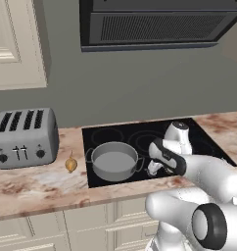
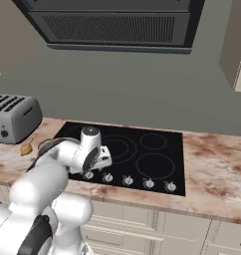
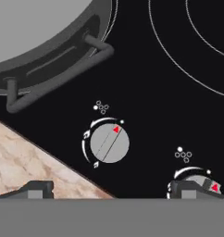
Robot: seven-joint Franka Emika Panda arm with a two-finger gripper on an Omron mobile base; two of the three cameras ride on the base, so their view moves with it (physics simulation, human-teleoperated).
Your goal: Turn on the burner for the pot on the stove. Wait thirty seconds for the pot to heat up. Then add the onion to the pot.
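Observation:
The grey pot stands on the front left ring of the black stove; its loop handle shows at the upper left of the hand view. The yellow-brown onion lies on the counter left of the stove, between pot and toaster. My gripper hangs low over the stove's front edge, just right of the pot, pointing down at the knob row. In the hand view my gripper is open, and the leftmost silver knob with its red marker lies just ahead between the fingertips, untouched. A second knob sits behind the right fingertip.
A silver four-slot toaster stands at the left on the marble counter. A dark range hood hangs above the stove. More knobs run along the stove's front edge. Cabinets sit below the counter.

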